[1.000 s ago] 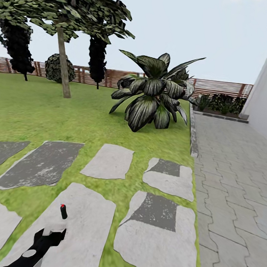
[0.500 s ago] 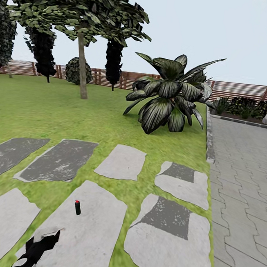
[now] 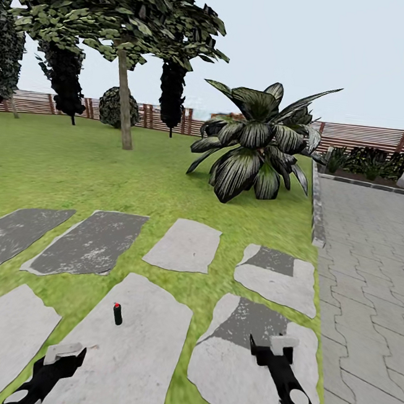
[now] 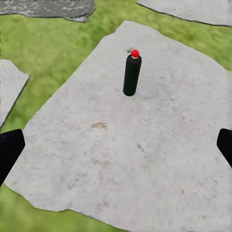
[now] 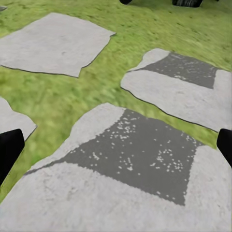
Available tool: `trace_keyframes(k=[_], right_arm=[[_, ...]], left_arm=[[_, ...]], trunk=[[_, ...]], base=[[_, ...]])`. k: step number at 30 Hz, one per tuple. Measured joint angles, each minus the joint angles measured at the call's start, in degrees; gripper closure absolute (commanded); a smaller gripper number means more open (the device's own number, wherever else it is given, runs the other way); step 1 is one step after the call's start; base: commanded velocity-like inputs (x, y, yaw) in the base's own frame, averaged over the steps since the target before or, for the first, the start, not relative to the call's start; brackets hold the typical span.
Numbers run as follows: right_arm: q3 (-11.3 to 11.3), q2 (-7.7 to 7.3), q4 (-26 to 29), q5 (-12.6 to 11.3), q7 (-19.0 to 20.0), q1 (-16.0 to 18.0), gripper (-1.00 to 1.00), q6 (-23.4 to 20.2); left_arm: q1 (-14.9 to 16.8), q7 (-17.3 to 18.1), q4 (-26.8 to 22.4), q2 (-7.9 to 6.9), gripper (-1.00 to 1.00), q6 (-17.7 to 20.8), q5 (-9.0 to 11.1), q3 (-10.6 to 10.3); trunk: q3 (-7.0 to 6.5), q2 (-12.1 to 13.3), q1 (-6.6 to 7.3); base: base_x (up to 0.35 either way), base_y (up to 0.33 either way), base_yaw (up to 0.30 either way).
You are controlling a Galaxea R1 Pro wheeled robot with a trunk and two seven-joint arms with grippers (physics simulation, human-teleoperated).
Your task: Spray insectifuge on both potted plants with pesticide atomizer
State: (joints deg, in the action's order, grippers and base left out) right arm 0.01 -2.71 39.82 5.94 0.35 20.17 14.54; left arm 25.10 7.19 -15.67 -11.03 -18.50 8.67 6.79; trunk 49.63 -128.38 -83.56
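The pesticide atomizer (image 3: 117,313), a slim dark bottle with a red cap, stands upright on a pale stepping stone (image 3: 128,368) in the garden lawn. In the left wrist view the atomizer (image 4: 132,74) stands ahead of the gripper, well beyond its fingertips (image 4: 9,151), which sit wide apart at the picture's sides. My left gripper (image 3: 66,354) hovers open over the near part of that stone, short of the bottle. My right gripper (image 3: 274,345) is open above a neighbouring stone (image 5: 130,159) with a dark patch. A potted plant is in view beyond the stones.
A big striped broad-leaved potted plant stands beyond the stepping stones. A grey paved path (image 3: 367,288) with a raised kerb (image 3: 317,214) runs along the right. Trees (image 3: 126,63) and a brown slatted fence (image 3: 358,137) close off the lawn at the back.
The head view swung left about a second ago, then held still. My right arm has come into the picture at the lower right. My left gripper sits about as far from the atomizer as a second ago.
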Motion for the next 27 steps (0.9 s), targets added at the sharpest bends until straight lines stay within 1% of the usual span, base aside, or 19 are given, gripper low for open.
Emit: trace_keyframes(k=[5,10,12,17,21,27], right_arm=[[0.0,-0.01,-0.1,0.2,0.1,0.9,-1.0,-1.3],[0.0,0.09,0.0,0.3,0.0,1.0,-1.0,-1.6],[0.1,0.09,0.1,0.3,0.0,1.0,-1.0,-1.6],[0.1,0.09,-0.2,0.3,0.1,1.0,-1.0,-1.5],[0.1,0.09,-0.2,0.3,0.1,1.0,-1.0,-1.5],[0.1,0.1,-0.3,0.4,0.1,1.0,-1.0,-1.5]], left_arm=[[0.0,0.0,-0.3,-0.07,-1.0,0.2,0.0,0.0],[0.0,-0.2,-0.2,0.38,-1.0,0.1,-0.1,-0.6],[0.0,-0.5,0.0,0.76,-1.0,0.1,-0.1,-0.6],[0.0,-0.6,0.0,0.81,-1.0,0.1,-0.1,-0.5],[0.0,-0.7,0.1,0.82,-1.0,0.1,-0.1,-0.5],[0.0,-0.7,0.0,0.81,-1.0,0.1,0.3,-0.3]], trunk=[[0.0,0.0,0.0],[0.01,0.0,0.0],[0.0,0.0,0.02],[0.0,0.0,0.03],[0.0,0.0,0.03],[0.0,0.0,0.02]], base=[[0.0,0.0,0.0],[0.013,0.0,0.0],[0.189,-0.021,0.0],[0.292,-0.074,0.0],[0.297,-0.158,0.016],[0.256,-0.187,0.219]])
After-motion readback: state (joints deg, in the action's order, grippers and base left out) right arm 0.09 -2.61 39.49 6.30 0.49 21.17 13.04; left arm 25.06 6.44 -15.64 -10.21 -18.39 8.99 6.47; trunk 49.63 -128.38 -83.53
